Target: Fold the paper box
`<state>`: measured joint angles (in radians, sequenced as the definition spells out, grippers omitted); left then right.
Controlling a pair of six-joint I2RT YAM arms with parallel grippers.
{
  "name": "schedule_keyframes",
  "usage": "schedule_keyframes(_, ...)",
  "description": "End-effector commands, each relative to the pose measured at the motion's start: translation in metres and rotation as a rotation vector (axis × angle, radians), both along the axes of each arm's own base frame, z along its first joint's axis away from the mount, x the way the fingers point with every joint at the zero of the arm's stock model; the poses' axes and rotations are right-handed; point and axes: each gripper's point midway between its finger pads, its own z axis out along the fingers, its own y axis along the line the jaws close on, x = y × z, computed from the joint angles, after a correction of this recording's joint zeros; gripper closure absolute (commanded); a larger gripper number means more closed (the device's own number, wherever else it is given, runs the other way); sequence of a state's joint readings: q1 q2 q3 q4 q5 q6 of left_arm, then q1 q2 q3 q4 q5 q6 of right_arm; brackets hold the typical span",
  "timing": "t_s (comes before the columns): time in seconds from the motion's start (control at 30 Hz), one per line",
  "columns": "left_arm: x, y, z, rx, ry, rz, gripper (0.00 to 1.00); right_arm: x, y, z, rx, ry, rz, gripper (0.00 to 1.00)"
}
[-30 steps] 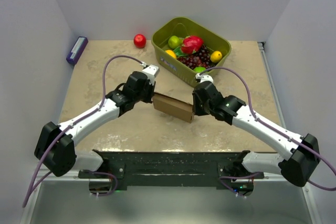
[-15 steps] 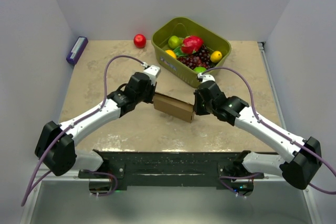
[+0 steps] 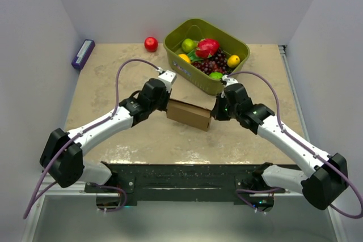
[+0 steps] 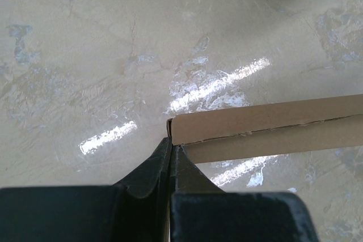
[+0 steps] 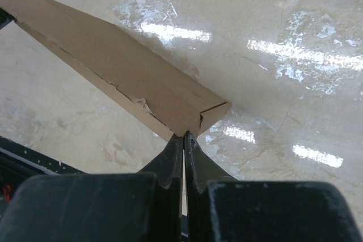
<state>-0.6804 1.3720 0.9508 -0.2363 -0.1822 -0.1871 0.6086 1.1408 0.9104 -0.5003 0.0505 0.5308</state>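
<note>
From above, the paper box (image 3: 189, 115) was at the middle of the desk (image 3: 113, 83), long axis left-right, right end nearer. The green basket (image 3: 195, 79) behind held fruit (image 3: 207, 47). Left wrist: the left tool (image 4: 170, 143) clamped one corner. Right wrist: the right tool (image 5: 183, 139) clamped the other.

nothing legible anywhere; the white label (image 3: 182, 67) on the green basket (image 3: 197, 79) is too blurred.

White arms (image 3: 102, 126), black joints (image 3: 148, 94), purple cables (image 3: 117, 80); left gripper (image 4: 171, 143) and right gripper (image 5: 184, 139) black.
</note>
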Motion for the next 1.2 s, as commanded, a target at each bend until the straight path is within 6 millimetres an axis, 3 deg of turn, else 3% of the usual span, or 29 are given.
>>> schedule_keyframes(0.0,-0.032,0.03,-0.061,0.219,0.181,-0.009,1.0,-0.001,0.009,-0.002,0.098,0.023,0.066,1.0)
schedule_keyframes(0.4,-0.037,0.033,-0.07,0.296,0.175,-0.006,1.0,0.008,-0.001,0.014,0.208,0.027,0.077,1.0)
schedule_keyframes(0.63,-0.039,0.033,-0.071,0.31,0.169,-0.011,1.0,0.007,0.006,0.019,0.268,0.036,0.098,1.0)
schedule_keyframes(1.17,-0.048,0.032,-0.079,0.376,0.165,-0.022,1.0,0.018,-0.005,0.031,0.363,0.011,0.022,1.0)
